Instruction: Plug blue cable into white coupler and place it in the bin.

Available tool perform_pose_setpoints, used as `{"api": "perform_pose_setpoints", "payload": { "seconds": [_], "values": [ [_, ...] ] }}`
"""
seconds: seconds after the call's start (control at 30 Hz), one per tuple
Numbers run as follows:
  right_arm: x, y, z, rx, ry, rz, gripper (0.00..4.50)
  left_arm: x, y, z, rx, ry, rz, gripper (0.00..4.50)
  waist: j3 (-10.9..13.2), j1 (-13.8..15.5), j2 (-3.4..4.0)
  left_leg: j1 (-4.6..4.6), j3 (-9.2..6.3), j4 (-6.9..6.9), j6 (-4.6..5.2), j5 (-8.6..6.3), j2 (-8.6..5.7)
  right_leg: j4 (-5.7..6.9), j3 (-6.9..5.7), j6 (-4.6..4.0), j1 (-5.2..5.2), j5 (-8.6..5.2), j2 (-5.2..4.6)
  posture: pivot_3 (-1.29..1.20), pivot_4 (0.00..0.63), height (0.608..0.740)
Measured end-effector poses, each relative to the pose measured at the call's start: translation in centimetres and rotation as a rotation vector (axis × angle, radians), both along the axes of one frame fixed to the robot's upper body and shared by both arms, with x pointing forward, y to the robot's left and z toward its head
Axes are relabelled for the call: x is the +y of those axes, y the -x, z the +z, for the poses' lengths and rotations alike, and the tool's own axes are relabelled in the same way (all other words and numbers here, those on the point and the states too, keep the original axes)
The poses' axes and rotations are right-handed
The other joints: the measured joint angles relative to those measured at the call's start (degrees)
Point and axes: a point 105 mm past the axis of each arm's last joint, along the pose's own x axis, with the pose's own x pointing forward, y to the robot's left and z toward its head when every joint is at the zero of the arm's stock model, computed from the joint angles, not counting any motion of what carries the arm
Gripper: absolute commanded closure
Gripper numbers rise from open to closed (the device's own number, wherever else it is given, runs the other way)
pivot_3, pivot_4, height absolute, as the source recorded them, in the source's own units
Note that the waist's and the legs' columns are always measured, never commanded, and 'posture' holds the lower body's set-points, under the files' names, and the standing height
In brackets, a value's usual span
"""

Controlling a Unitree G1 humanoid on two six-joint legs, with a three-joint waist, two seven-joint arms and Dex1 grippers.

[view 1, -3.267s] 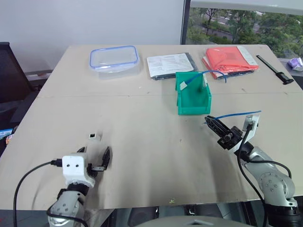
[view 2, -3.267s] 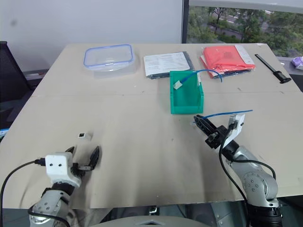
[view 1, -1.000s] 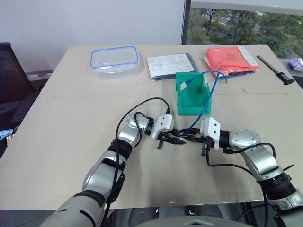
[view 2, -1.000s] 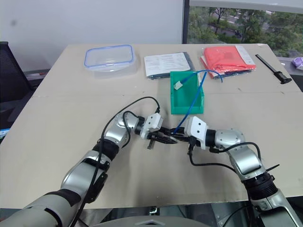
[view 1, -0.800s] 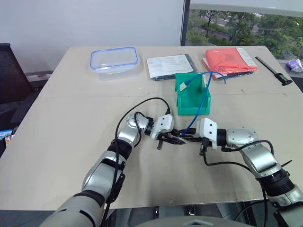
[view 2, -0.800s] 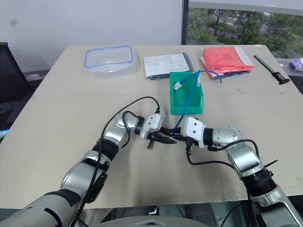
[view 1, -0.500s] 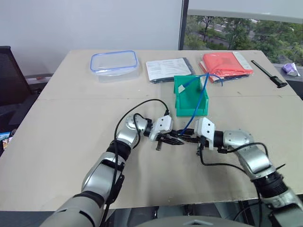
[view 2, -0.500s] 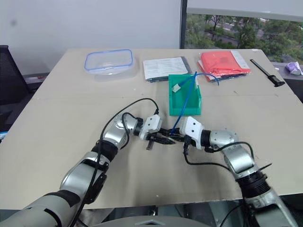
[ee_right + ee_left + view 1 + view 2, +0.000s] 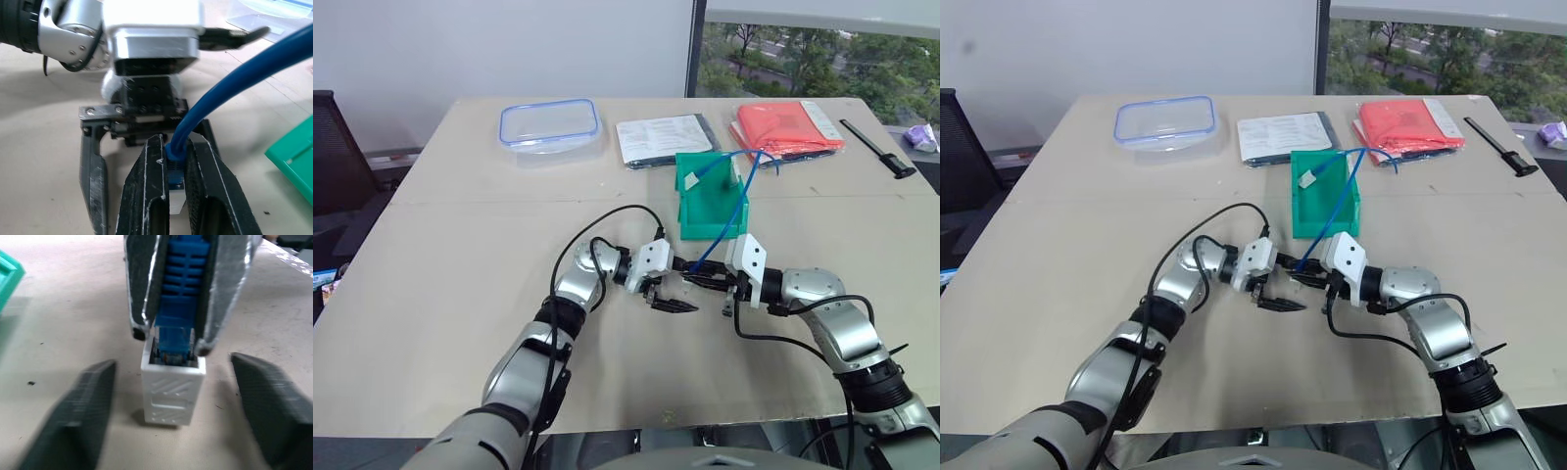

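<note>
While I am watching from the head, my left gripper is standing spread and my right gripper is pinching the blue cable, which is rising in front of the green bin. Through the left wrist, the plug is sitting in the white coupler; I am keeping the lift straight so it stays seated.

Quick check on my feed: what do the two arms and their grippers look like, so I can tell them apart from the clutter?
Both arms are silver-grey metal with black joints. Each wrist carries a white box, and a black cord loops to it. Left gripper and right gripper each have two black fingers.
</note>
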Motion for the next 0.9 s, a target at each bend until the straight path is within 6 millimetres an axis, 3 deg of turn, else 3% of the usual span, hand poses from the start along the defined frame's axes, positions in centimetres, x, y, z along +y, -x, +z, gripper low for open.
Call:
{"api": "perform_pose_setpoints", "payload": {
  "seconds": [0.13,0.23,0.3,0.4,0.43,0.6,0.63,0.7,0.9],
  "values": [
    [-0.8,-1.1,3.6,-0.036,-0.055,-0.036,4.50,2.5,0.3,2.8,0.013,0.095,0.224,0.80,0.31,-1.07,0.10,0.01,-0.03,-0.02,-0.01,0.00,0.31,0.10,-0.03,0.01,-0.03,0.01,0.03,0.00,0.150,0.740],
    [-1.2,-2.8,6.8,-0.057,-0.098,-0.115,4.50,3.5,0.2,6.9,-0.017,0.186,0.394,0.80,0.38,-0.95,0.14,0.05,-0.10,-0.01,-0.02,0.01,0.31,0.15,-0.11,0.00,0.01,0.00,0.03,0.00,0.150,0.740],
    [-1.2,-3.6,7.7,-0.038,-0.111,-0.134,4.50,3.8,0.2,8.7,-0.028,0.224,0.460,0.80,0.42,-0.88,0.15,0.07,-0.07,0.00,-0.02,0.01,0.27,0.15,-0.10,0.00,0.03,0.00,0.02,0.00,0.150,0.740],
    [-1.7,-6.5,9.2,0.051,-0.139,-0.174,4.50,4.2,0.4,11.1,-0.006,0.257,0.603,0.80,0.71,-1.20,0.18,0.05,0.02,0.05,-0.01,0.02,0.18,0.13,0.03,0.02,0.04,0.02,-0.01,0.00,0.150,0.740],
    [-2.1,-8.4,10.5,0.084,-0.161,-0.203,4.50,4.4,0.3,12.5,-0.008,0.271,0.682,0.80,0.71,-0.99,0.17,0.05,-0.04,0.03,-0.02,0.02,0.06,0.10,-0.02,0.02,0.06,0.02,0.00,0.00,0.150,0.740],
    [-1.5,-13.8,9.7,0.230,-0.118,-0.303,4.50,5.0,-1.2,13.9,0.013,0.247,0.878,0.80,0.85,-1.19,0.16,0.04,-0.03,-0.10,-0.03,0.02,-0.05,0.09,-0.02,0.02,-0.02,0.02,0.03,0.00,0.150,0.740],
    [-1.4,-14.5,9.1,0.241,-0.086,-0.324,3.71,5.0,-1.2,14.0,0.018,0.241,0.895,0.74,0.85,-1.16,0.17,0.01,-0.04,-0.14,-0.05,0.03,-0.05,0.05,-0.03,0.03,-0.03,0.01,0.02,0.00,0.150,0.740],
    [-1.5,-15.2,8.4,0.242,-0.058,-0.354,3.06,5.0,-1.3,13.9,0.029,0.232,0.912,0.74,0.91,-1.15,0.18,-0.05,-0.03,-0.18,-0.32,0.17,-0.05,-0.03,-0.02,0.08,-0.07,-0.02,0.00,0.00,0.150,0.740],
    [-3.9,-17.4,8.5,0.157,-0.038,-0.534,0.06,5.1,-1.5,13.6,0.044,0.213,0.939,0.74,1.15,-1.17,0.18,-0.13,0.02,-0.29,-0.38,0.18,-0.02,-0.08,-0.03,0.10,-0.14,-0.03,-0.20,0.00,0.150,0.740]
  ]
}}
